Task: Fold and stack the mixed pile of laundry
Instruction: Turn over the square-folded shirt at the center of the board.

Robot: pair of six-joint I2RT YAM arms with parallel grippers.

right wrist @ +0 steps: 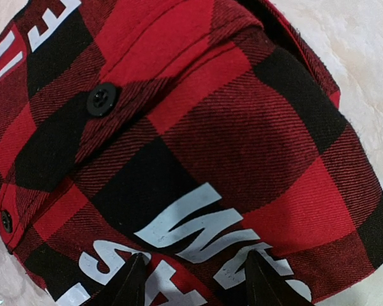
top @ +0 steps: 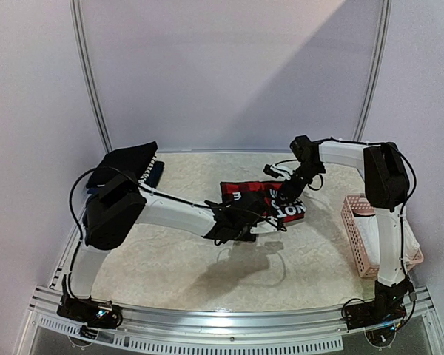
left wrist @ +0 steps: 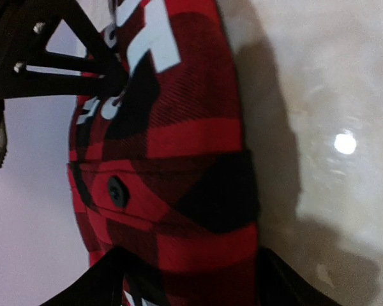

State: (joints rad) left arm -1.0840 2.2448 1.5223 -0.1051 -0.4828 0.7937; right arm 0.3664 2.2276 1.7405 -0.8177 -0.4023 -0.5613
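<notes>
My left gripper (top: 233, 224) hangs over the near edge of the red-and-black plaid shirt (top: 249, 194). Its fingers are spread, and the cloth runs flat and unpuckered between them, so I judge it is not clamped. My right gripper (top: 288, 194) sits at the shirt's 2 o'clock side, also with fingers parted over flat fabric and no pinch crease showing. Seen from above, the shirt lies as a compact bundle near the middle of the table (top: 170, 266). White printed lettering faces up and a black button (right wrist: 101, 99) is on a pocket flap.

A stack of dark folded clothes (top: 126, 164) rests at 10 o'clock, well apart from the shirt. A pink basket (top: 353, 222) stands at 4 o'clock.

The flannel looks soft, light and limp, and it is several layers thick here. It should sag and unfold if I lift it by one layer. I would take hold through the full thickness of a folded edge, one gripper at 7 o'clock and the other at 2, clear of the button and flap. The weave looks grippy rather than slick. The main risk is catching only the top layer.
</notes>
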